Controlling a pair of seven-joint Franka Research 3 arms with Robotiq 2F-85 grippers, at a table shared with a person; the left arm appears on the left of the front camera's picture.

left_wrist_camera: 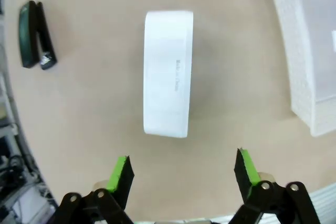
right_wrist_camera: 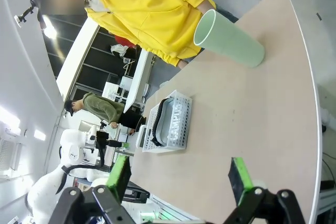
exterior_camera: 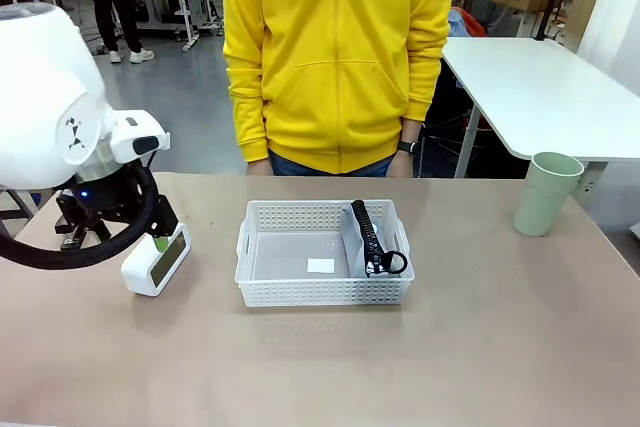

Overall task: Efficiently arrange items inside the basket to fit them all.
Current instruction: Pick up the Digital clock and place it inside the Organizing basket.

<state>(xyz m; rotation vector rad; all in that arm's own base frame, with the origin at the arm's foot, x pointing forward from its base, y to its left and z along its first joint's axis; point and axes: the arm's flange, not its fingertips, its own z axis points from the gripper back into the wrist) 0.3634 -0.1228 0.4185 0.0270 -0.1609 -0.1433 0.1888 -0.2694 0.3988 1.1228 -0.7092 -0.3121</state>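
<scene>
The white basket point(exterior_camera: 325, 292) sits mid-table with the grey zippered pouch point(exterior_camera: 372, 239) standing on edge along its right side. Left of it stands the white boxy device point(exterior_camera: 156, 263). My left gripper point(exterior_camera: 150, 237) hovers right above that device, and in the left wrist view the device point(left_wrist_camera: 168, 72) lies below the open green pads point(left_wrist_camera: 122, 172) with the basket's wall point(left_wrist_camera: 310, 61) at the right. The pale green cup point(exterior_camera: 545, 193) stands upright at the far right. My right gripper point(right_wrist_camera: 180, 178) is open and empty above the table edge, with the cup point(right_wrist_camera: 228, 39) and the basket point(right_wrist_camera: 169, 123) beyond it.
A black stapler point(left_wrist_camera: 34, 35) lies on the table past the device in the left wrist view. A person in a yellow hoodie point(exterior_camera: 335, 57) stands at the far side behind the basket. A white table point(exterior_camera: 545, 87) stands behind at the right.
</scene>
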